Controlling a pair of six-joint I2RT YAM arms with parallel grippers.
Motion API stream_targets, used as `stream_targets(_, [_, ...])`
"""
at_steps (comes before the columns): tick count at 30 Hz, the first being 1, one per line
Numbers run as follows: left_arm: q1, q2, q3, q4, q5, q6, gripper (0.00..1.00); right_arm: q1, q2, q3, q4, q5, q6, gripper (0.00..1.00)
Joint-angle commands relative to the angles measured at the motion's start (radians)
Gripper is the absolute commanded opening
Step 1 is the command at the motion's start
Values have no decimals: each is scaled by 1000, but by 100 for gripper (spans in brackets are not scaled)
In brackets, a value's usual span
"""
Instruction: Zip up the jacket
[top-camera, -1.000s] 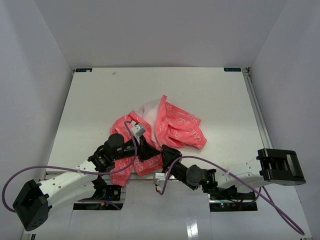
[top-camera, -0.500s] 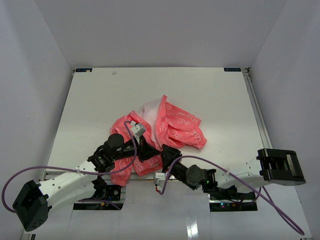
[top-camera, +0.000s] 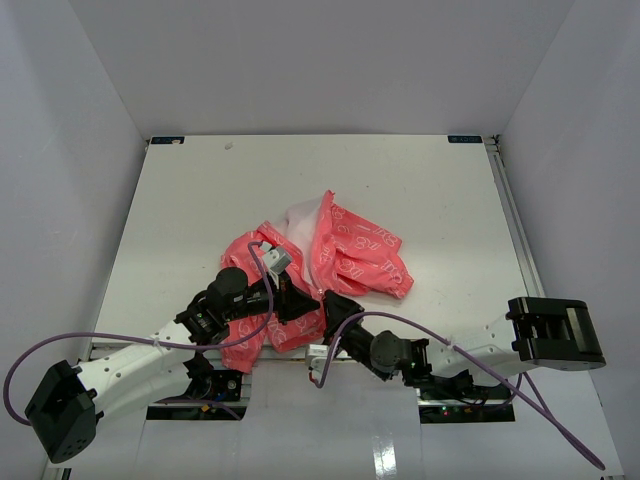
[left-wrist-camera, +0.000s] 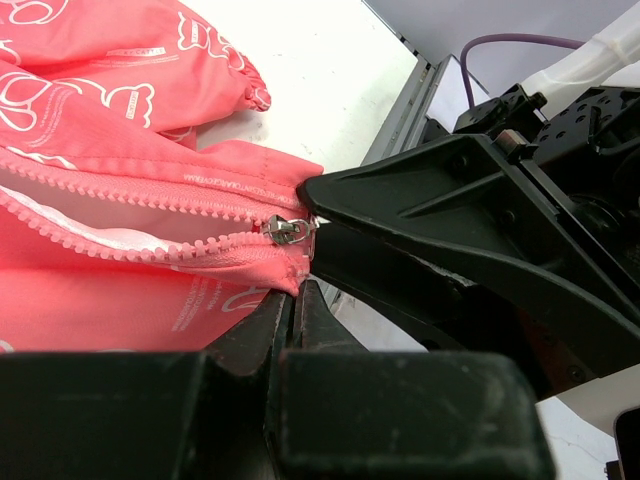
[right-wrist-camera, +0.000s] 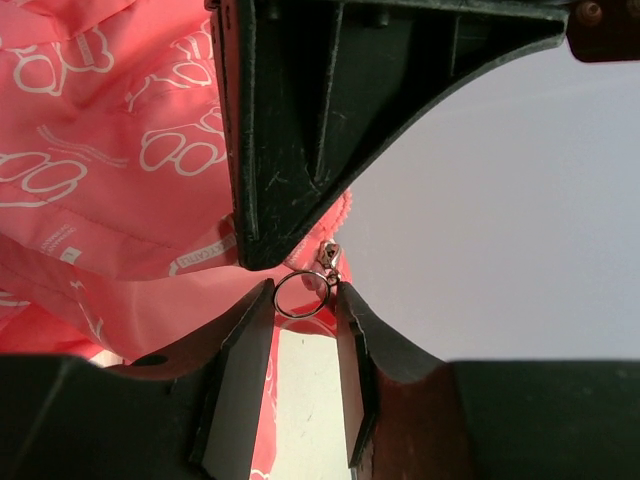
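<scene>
The coral-pink jacket (top-camera: 350, 250) lies crumpled mid-table and fills the left wrist view (left-wrist-camera: 120, 150) and the right wrist view (right-wrist-camera: 100, 150). Its zipper is open, with the slider (left-wrist-camera: 289, 230) at the bottom corner. My left gripper (top-camera: 305, 303) is shut on the jacket's hem just under the slider (left-wrist-camera: 297, 290). My right gripper (top-camera: 328, 303) faces it, and its fingertips (right-wrist-camera: 302, 297) touch both sides of the metal pull ring (right-wrist-camera: 276, 296) hanging from the slider (right-wrist-camera: 328, 254). One left finger (right-wrist-camera: 290, 130) shows black above the ring.
A purple cable (top-camera: 120, 338) loops from the left arm near the table's front edge. The right arm's elbow (top-camera: 555, 332) sits at the right front. Grey walls enclose the white table (top-camera: 200, 190).
My right gripper has crept slightly left, closer to the left gripper at the jacket's bottom corner. The left arm and jacket have barely moved.
</scene>
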Motion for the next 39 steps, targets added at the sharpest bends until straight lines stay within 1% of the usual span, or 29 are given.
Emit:
stream_targets(1, [2, -22, 7, 10, 25, -2, 0, 1, -10, 13, 110, 45, -13, 36])
stream_targets(5, [2, -22, 8, 9, 25, -2, 0, 1, -27, 11, 104, 50, -6, 36])
stream_targets(8, [2, -24, 7, 9, 23, -2, 0, 1, -37, 9, 102, 50, -1, 28])
stream_targets(11, [2, -24, 6, 9, 23, -2, 0, 1, -42, 6, 102, 48, 3, 23])
stream_targets(17, [3, -25, 3, 12, 22, -4, 0, 1, -39, 8, 100, 42, 6, 11])
stream_targets(25, [2, -25, 7, 7, 23, -2, 0, 0, -33, 19, 103, 36, 7, 8])
stream_targets(31, [2, -25, 4, 10, 26, -4, 0, 0, -27, 33, 99, 29, 15, 8])
stream_targets(39, [3, -29, -2, 24, 40, -5, 0, -20, -41, 144, -47, 3, 68, 8])
